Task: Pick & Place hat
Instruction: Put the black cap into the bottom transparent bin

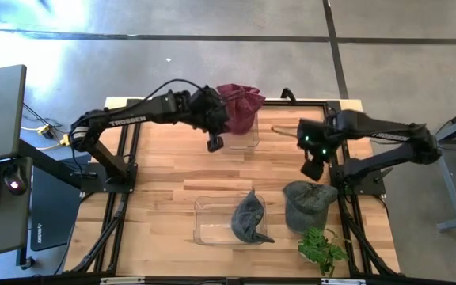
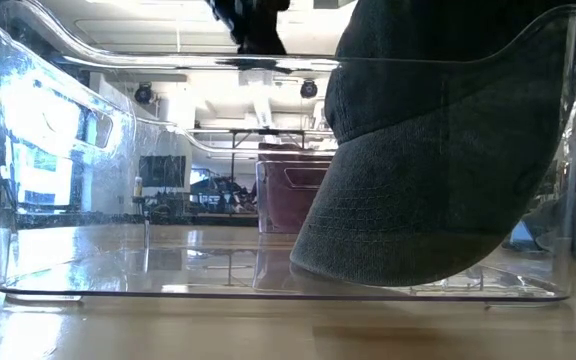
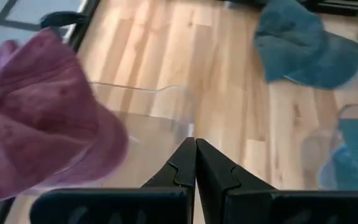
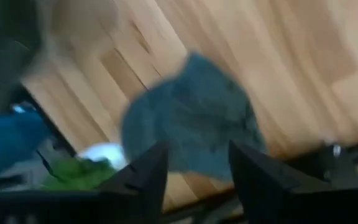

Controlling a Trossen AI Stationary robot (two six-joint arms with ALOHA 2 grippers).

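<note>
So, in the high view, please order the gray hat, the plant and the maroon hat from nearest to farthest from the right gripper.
From the right gripper:
1. Gray hat, on the table just in front of it.
2. Plant, at the front edge.
3. Maroon hat, in the far bin, left side.

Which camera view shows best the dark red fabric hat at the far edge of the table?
The left wrist view: the dark red fabric hat fills much of it, hanging over a clear plastic bin's wall. The high view shows it small. The other two views do not clearly show it.
</note>
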